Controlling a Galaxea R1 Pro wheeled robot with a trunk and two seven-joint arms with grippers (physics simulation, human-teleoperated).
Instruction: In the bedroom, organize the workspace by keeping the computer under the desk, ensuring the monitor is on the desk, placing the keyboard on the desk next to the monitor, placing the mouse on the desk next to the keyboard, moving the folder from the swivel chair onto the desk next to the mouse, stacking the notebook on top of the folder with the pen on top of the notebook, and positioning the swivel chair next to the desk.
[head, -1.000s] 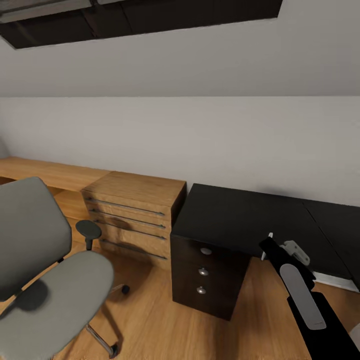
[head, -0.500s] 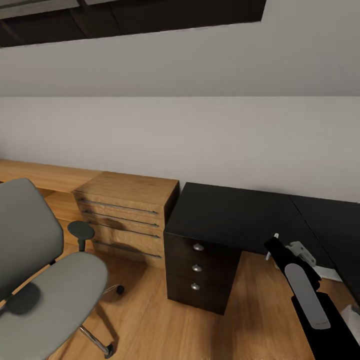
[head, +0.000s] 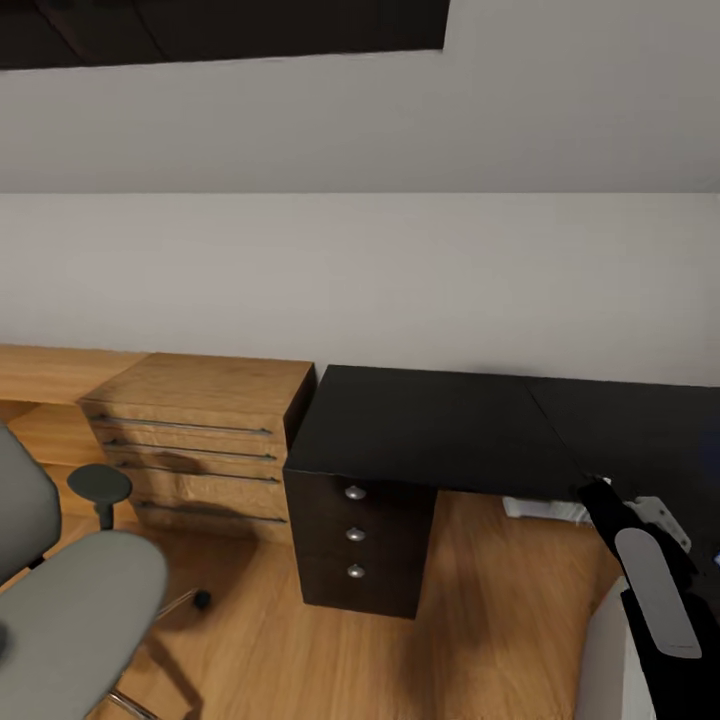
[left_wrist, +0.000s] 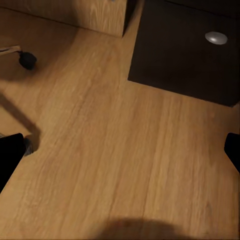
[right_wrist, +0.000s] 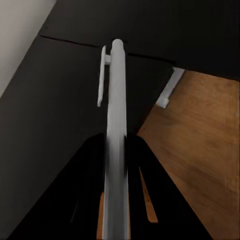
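Clamped between right fingers (right_wrist: 142, 172), pen (right_wrist: 116, 130) protrudes.

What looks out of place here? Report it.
Little stands out. The desk top in view is bare, with no monitor or keyboard on it. The swivel chair sits apart from it, by the wooden dresser. The right gripper holds the pen.

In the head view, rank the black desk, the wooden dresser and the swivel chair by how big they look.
1. Desk, largest.
2. Wooden dresser and swivel chair look roughly alike; the chair is nearer the camera and cut off by the picture's edge, so I won't rank them.
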